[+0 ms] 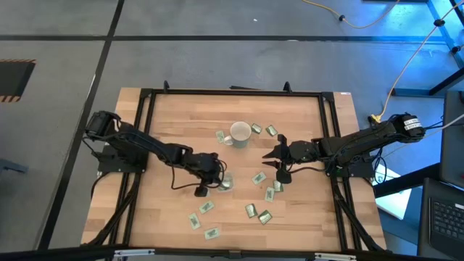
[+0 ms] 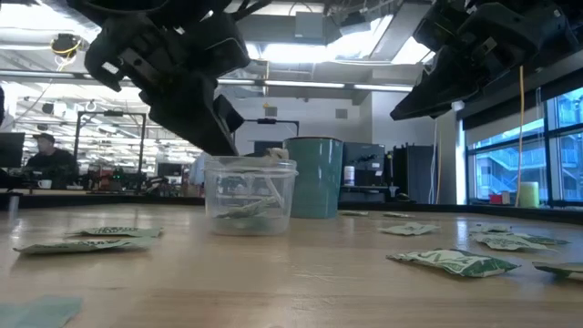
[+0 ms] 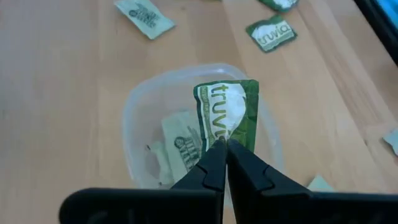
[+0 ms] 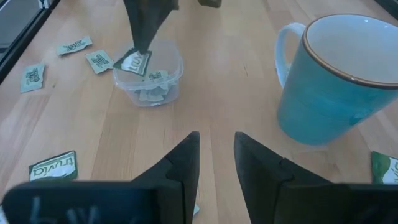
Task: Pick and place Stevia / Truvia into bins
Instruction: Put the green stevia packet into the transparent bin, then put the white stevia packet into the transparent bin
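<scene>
My left gripper (image 3: 225, 149) hovers over the clear plastic cup (image 3: 144, 118), shut on a green and white Truvia sachet (image 3: 227, 112). The cup (image 1: 227, 183) stands on its base near the table's middle and has a few sachets (image 3: 180, 146) lying in it. In the right wrist view the held sachet (image 4: 132, 62) hangs just above the cup (image 4: 163, 81). My right gripper (image 4: 216, 158) is open and holds nothing. It is raised above the table to the right of the mug (image 1: 241, 134), with its fingers pointing toward the cup. My left gripper pinches the Truvia sachet by its upper short end (image 3: 224, 139) between its two fingertips. The fingers come from above, slanting down. The sachet is lifted clear and hangs tilted below the fingers, with its lower end (image 4: 123, 65) over the cup's mouth.
A mug (image 4: 336, 74), blue outside and white inside, stands past the cup toward the far edge. Loose sachets lie flat on the wood: near the mug (image 1: 272, 130), right of the cup (image 1: 259, 177) and toward the near edge (image 1: 206, 208). A black frame (image 1: 330, 138) borders the table.
</scene>
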